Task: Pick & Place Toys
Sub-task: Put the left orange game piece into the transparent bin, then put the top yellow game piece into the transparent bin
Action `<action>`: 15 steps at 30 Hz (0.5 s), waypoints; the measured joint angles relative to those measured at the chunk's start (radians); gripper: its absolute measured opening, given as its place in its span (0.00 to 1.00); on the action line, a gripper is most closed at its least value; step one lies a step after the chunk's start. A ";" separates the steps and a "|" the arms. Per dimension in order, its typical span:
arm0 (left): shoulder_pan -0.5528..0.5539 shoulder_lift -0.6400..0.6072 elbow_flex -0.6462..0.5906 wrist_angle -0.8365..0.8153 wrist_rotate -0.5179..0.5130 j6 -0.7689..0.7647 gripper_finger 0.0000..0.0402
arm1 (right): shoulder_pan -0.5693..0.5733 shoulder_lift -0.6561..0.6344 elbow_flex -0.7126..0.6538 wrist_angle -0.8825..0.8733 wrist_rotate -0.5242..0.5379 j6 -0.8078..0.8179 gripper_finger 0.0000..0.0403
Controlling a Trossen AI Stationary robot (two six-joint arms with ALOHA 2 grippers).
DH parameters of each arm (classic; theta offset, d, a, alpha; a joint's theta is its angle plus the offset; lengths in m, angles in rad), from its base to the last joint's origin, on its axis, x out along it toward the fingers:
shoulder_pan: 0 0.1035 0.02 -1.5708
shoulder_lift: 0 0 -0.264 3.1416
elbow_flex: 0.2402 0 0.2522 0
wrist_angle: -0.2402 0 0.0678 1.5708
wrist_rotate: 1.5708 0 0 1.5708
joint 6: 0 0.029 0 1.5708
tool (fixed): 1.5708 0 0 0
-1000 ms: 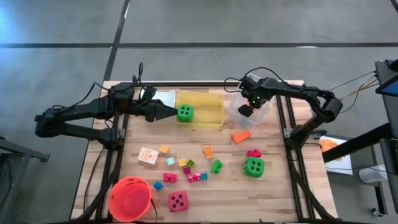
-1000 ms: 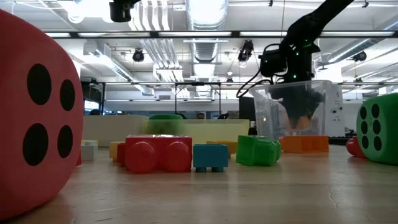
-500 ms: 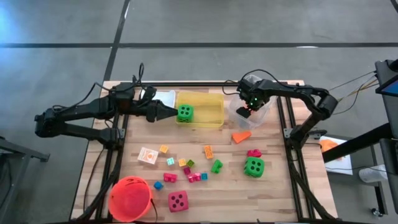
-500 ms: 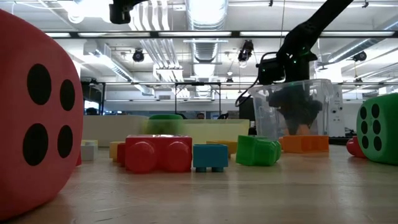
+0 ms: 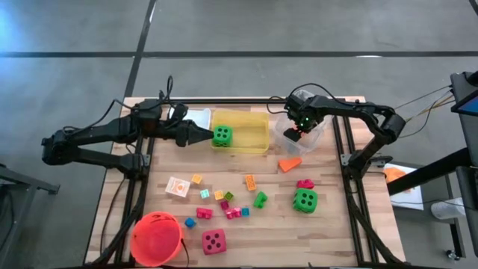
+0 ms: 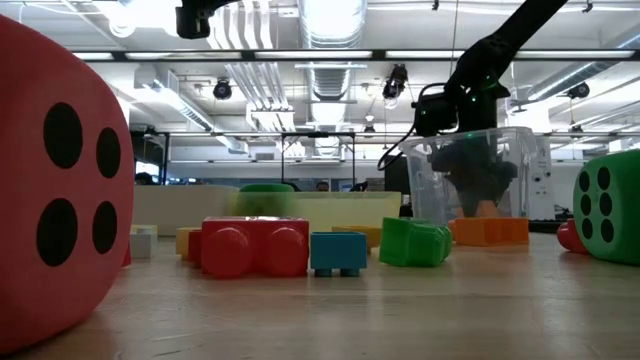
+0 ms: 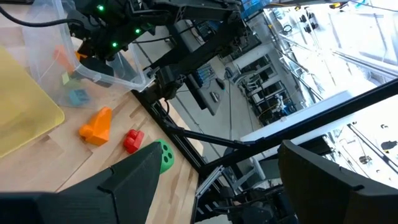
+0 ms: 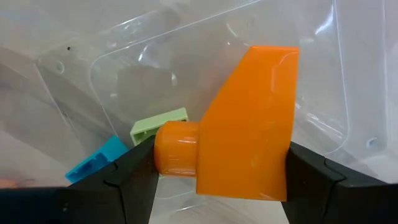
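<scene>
My right gripper [image 5: 297, 134] points down into the clear bin [image 5: 317, 136] at the table's far right, shut on an orange block [image 8: 249, 124]. A light green block [image 8: 158, 124] and a blue block [image 8: 93, 163] lie on the bin's floor beneath it. My left gripper [image 5: 206, 135] hangs open over the yellow bin's [image 5: 254, 128] left rim, nothing between its fingers. It points at a green die [image 5: 222, 135] resting in that bin. On the table lie an orange wedge [image 5: 290, 163], a second green die [image 5: 304, 199], a pink-red die [image 5: 213, 240], a white card [image 5: 177, 187] and several small blocks [image 5: 231, 203]. My right gripper pinches the orange block between its two fingers. One finger [image 8: 127, 177] meets the round stud end [image 8: 174, 149], the other is on the opposite flat side [image 8: 283, 155]. The fingers come from above, pointing down. The block hangs inside the clear bin, over the loose blocks.
An orange-red bucket [image 5: 157, 237] stands at the near left corner. A white bin [image 5: 196, 116] sits beside the yellow one, under my left arm. Black frame rails [image 5: 340, 161] run along both sides. Bare wood lies between the bins and the scattered toys.
My right gripper has sunk a little deeper into the clear bin with the orange block still held, then kept still.
</scene>
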 joint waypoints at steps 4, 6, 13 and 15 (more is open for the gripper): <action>0.000 0.000 0.000 0.000 0.000 0.000 0.77 | 0.000 0.000 0.000 0.000 0.000 0.000 0.75; 0.000 0.000 0.000 0.000 0.000 0.000 0.77 | 0.000 -0.001 0.000 -0.001 0.000 0.000 0.84; 0.000 0.000 0.000 0.000 0.000 0.001 0.77 | 0.000 -0.002 0.000 -0.016 0.000 0.000 0.95; 0.000 0.000 0.000 0.000 0.000 0.003 0.77 | 0.000 -0.006 0.000 -0.019 0.000 0.000 0.95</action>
